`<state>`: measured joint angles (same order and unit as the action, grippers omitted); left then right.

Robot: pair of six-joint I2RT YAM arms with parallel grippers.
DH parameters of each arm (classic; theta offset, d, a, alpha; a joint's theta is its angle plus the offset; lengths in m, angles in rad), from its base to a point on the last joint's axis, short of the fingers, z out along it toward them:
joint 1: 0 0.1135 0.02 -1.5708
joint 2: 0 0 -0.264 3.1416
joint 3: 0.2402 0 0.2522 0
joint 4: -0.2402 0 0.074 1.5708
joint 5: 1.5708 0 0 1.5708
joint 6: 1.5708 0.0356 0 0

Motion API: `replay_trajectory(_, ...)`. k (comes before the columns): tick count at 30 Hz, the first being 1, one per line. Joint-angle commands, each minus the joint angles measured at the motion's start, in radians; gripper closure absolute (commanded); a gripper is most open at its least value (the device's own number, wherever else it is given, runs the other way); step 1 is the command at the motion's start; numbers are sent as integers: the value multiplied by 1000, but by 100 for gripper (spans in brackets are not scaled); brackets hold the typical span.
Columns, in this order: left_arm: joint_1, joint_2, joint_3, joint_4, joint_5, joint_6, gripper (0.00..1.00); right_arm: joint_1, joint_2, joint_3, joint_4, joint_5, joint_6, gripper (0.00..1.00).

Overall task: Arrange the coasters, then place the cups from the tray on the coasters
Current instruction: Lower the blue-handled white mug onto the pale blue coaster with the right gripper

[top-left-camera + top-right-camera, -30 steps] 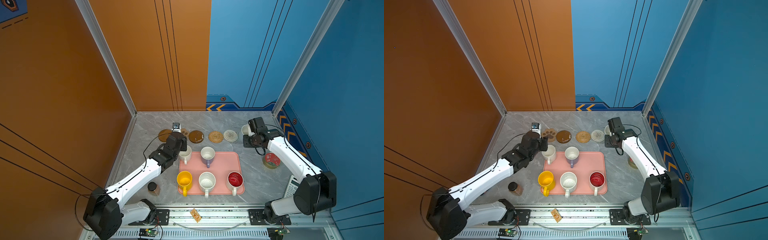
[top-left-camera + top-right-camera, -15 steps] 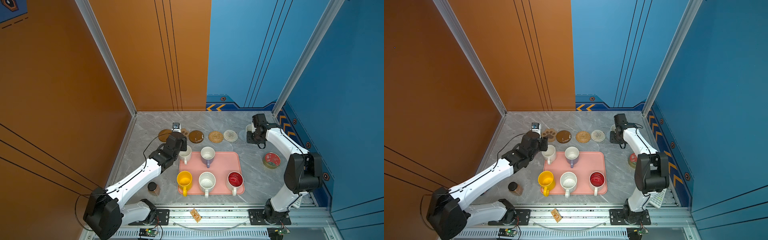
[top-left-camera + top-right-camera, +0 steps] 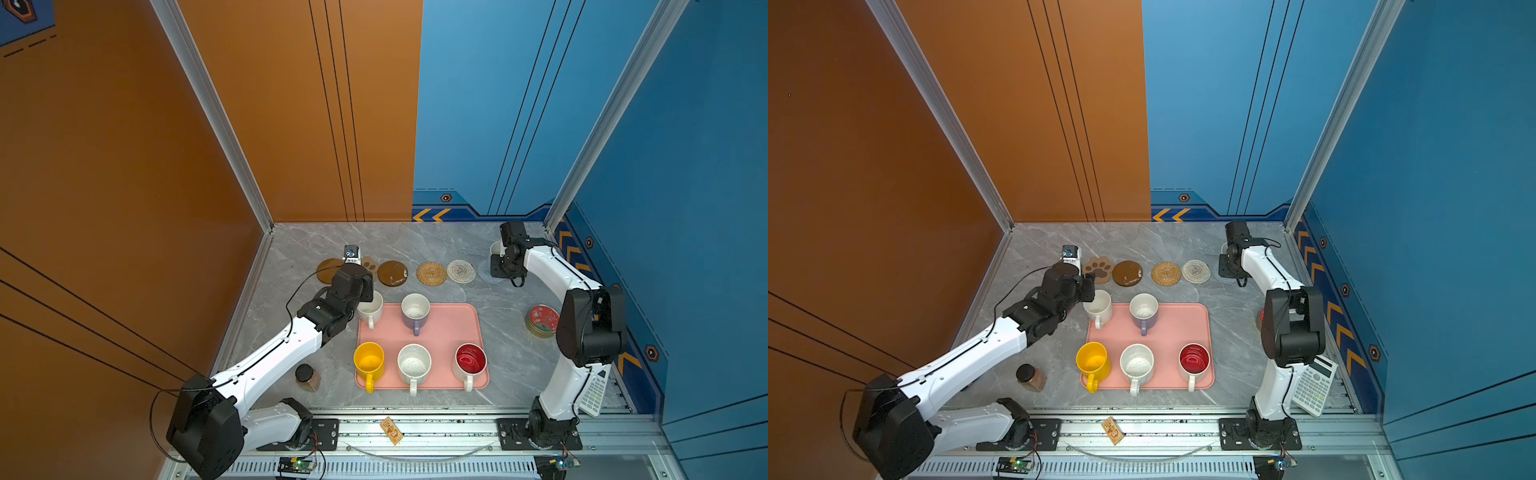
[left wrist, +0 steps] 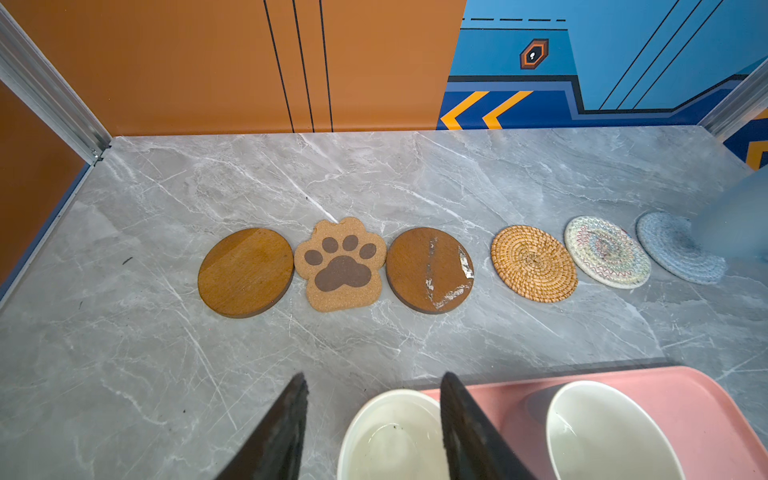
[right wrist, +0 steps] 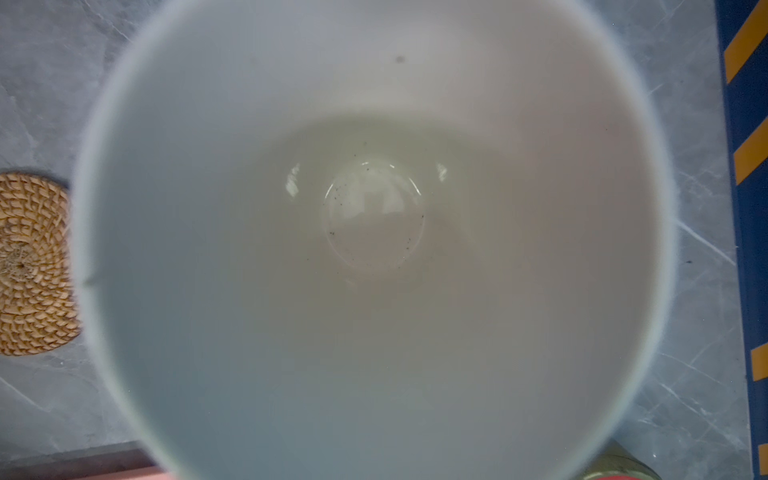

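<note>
Six coasters lie in a row at the back: brown disc (image 4: 245, 272), paw (image 4: 338, 266), brown disc (image 4: 430, 270), rattan (image 4: 534, 262), cream (image 4: 606, 251), blue-grey (image 4: 673, 249). The pink tray (image 3: 449, 328) holds white (image 3: 371, 307), lavender (image 3: 415, 309), yellow (image 3: 369, 359), speckled (image 3: 414, 361) and red-inside (image 3: 471, 358) cups. My left gripper (image 4: 372, 378) hangs open over the white cup's (image 4: 390, 436) rim. My right gripper (image 3: 500, 259) is shut on the light blue cup (image 5: 374, 232), just over the blue-grey coaster (image 3: 484, 272). Its fingers are hidden in the right wrist view.
A dark-lidded brown jar (image 3: 306, 376) stands left of the tray. A red round tin (image 3: 542, 320) sits by the right arm, and a calculator (image 3: 1314, 384) lies at the front right. Walls close in the back and both sides.
The right arm's elbow has swung in and come down while its gripper carried the light blue cup slightly towards the back. The left arm has not moved.
</note>
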<state>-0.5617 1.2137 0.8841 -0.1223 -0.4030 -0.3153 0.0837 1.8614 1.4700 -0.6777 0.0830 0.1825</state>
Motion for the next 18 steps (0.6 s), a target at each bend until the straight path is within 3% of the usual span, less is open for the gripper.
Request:
replay_trajectory(1,11,0,-7,-2,-2,-16,48,-5,1,50,41,39,-9,100)
replay_trajectory(18,14,15,-1,-1,1,-16,48,2,60,84,30,37,-14,100)
